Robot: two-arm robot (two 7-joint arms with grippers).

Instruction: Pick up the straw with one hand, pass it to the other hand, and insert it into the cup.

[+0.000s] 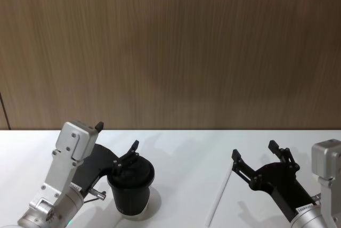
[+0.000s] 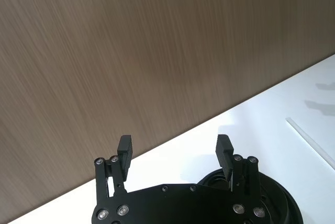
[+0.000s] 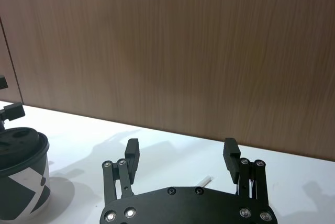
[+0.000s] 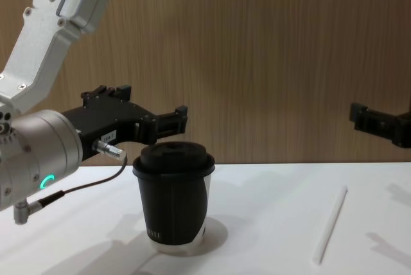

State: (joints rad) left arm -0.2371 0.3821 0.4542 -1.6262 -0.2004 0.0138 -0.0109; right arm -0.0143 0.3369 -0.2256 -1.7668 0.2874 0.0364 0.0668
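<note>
The white straw (image 1: 218,198) lies flat on the white table, right of the cup (image 1: 131,190), a black paper cup with a black domed lid standing upright. My left gripper (image 1: 117,136), with a brown cable and a green ring light, hovers open just above and behind the lid (image 4: 174,156), holding nothing. My right gripper (image 1: 254,151) hangs open above the table, right of the straw and clear of it. The straw (image 4: 329,223) runs away from me; its far tip (image 3: 205,181) peeks out under the right gripper (image 3: 180,148). The left wrist view has the lid (image 2: 285,203) below the left gripper (image 2: 175,143).
A wood-panelled wall (image 1: 170,47) closes off the back of the table (image 1: 181,148). Bare table surface lies between the cup and the straw (image 2: 314,140). The right gripper (image 4: 385,117) enters the chest view at its right edge.
</note>
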